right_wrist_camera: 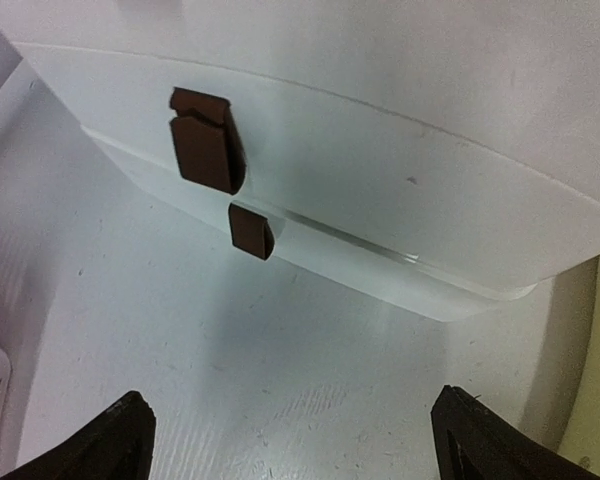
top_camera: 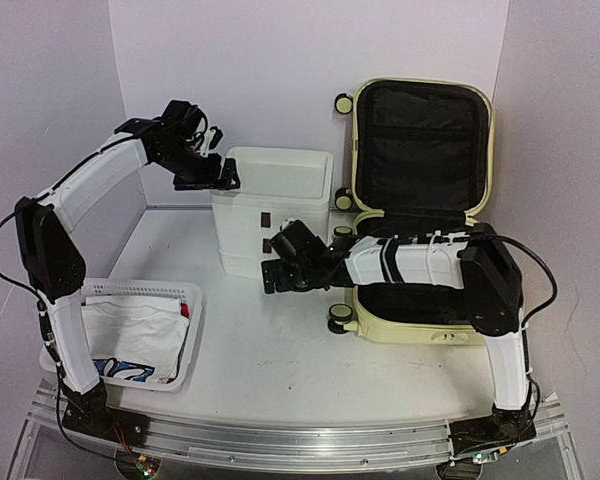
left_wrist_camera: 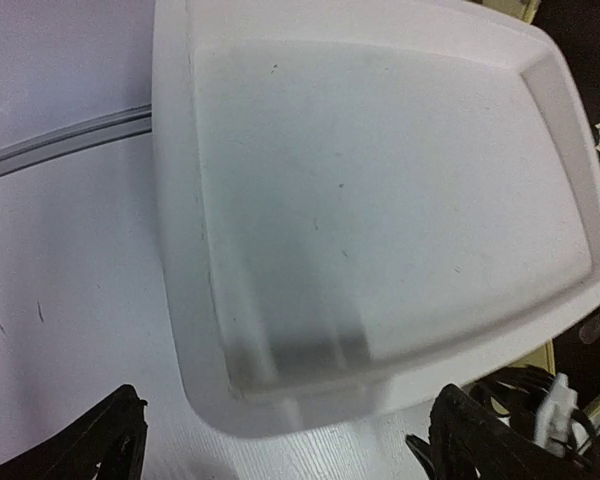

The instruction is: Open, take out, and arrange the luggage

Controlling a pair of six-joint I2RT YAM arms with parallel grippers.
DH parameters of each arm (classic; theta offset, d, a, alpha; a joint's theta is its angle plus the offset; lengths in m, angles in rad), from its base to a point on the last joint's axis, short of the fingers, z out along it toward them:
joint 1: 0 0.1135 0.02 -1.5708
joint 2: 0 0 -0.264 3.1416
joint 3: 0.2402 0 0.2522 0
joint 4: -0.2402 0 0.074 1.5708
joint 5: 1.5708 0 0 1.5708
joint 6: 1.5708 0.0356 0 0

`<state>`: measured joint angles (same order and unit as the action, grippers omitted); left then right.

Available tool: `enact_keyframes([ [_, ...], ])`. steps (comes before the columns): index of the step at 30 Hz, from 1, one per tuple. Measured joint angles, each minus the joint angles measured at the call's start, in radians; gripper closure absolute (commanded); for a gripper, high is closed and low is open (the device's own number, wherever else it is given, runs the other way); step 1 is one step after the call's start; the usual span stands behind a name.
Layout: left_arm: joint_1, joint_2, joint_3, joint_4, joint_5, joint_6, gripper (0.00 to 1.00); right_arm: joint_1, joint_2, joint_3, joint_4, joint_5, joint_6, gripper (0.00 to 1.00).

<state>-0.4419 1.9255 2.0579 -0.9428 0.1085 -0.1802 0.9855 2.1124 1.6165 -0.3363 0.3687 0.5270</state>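
One pale yellow luggage (top_camera: 420, 150) is laid open at the right of the worktop (top_camera: 270, 360), its lid stood upright, with black lining shown and four black-and-yellow wheels (top_camera: 337, 317) seen along its left side. The right gripper (top_camera: 270, 275) is held just left of it, jaws spread, faced toward the one white drawer box (top_camera: 272, 200). The left gripper (top_camera: 223, 175), jaws also spread, is raised by that box's top, well apart from the luggage. One white basket (top_camera: 145, 290) is set at near left.

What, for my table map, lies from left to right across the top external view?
In order: white perforated basket → white drawer box → pale yellow suitcase.
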Motion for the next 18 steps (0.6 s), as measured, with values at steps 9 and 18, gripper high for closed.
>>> enact_keyframes([
  [9,-0.004,-0.526,-0.247,-0.006,0.096,0.002,0.01,0.021,0.191,0.002,0.225,0.157,0.072,0.11],
  [18,-0.004,-0.868,-0.434,0.004,0.185,0.032,0.01,0.061,0.332,0.111,0.440,0.303,-0.007,0.18],
])
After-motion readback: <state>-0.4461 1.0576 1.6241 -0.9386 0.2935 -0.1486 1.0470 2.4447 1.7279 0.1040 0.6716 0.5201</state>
